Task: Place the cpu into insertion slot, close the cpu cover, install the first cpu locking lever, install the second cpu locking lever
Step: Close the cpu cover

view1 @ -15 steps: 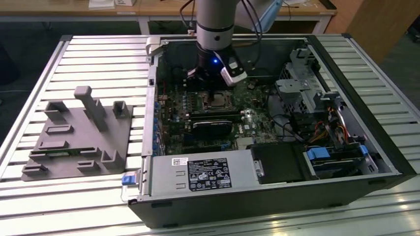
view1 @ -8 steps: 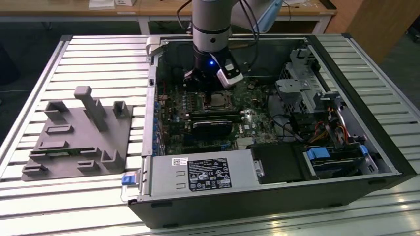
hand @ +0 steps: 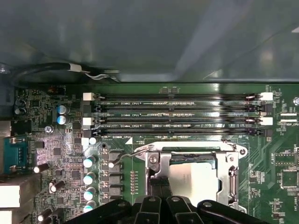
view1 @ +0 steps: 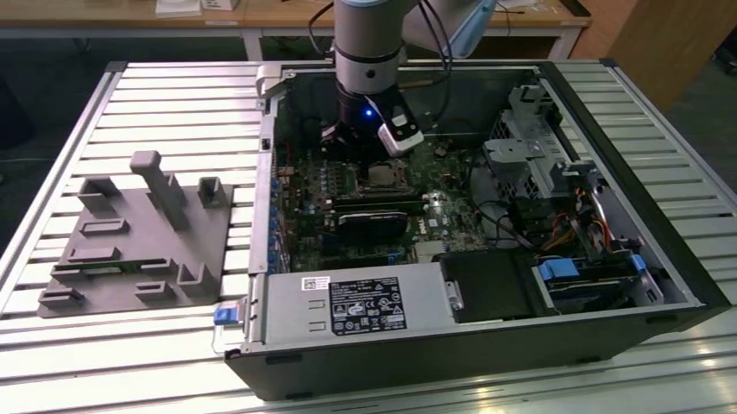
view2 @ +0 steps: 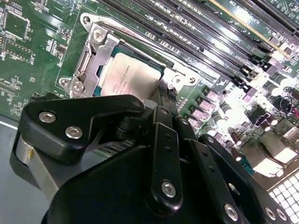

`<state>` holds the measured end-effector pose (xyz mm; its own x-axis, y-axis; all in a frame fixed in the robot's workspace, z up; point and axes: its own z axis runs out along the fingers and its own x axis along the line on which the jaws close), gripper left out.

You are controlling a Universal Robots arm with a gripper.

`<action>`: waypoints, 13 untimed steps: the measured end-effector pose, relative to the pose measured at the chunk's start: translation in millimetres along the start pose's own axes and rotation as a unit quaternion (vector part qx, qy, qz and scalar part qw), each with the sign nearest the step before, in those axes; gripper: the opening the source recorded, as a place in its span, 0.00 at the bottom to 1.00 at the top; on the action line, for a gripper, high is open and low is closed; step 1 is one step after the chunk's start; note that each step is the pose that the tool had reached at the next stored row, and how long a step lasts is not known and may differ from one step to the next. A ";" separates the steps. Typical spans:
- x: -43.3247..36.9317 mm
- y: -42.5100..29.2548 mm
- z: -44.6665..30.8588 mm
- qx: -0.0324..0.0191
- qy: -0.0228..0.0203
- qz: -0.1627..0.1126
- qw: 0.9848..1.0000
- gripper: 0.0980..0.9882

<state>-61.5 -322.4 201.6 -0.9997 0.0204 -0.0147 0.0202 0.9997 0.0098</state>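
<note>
The cpu [hand: 194, 179] lies flat in the insertion slot [hand: 189, 154], its dull silver top showing through the window of the cpu cover [hand: 156, 164]. The cover is down over it. In the second wrist view the cpu [view2: 128, 77] sits inside the silvery cover [view2: 91, 56]. My gripper [hand: 159, 187] stands at one edge of the socket, fingers shut together with nothing held. Its tips [view2: 162, 95] touch or nearly touch the cover's rim. A thin wire locking lever [hand: 127, 154] sticks out beside the socket corner. In the exterior view my gripper [view1: 359, 160] hangs over the socket [view1: 382, 178].
Several long memory slots [hand: 177, 114] run beside the socket. Capacitors [hand: 88, 179] and a black cable [hand: 46, 69] stand close by. The open computer case [view1: 484, 285] holds drive cages [view1: 536, 159] and a power supply. A grey fixture [view1: 138, 241] rests on the slatted table at the exterior view's left.
</note>
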 end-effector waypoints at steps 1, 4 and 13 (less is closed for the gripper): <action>0.3 0.0 0.3 0.000 0.000 0.000 1.000 0.01; 0.5 0.0 1.0 0.000 0.000 0.000 1.000 0.01; -2.2 0.0 2.0 0.000 0.000 0.000 1.000 0.01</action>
<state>-59.3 -322.4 199.6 -0.9997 0.0204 -0.0148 0.0203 0.9997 0.0100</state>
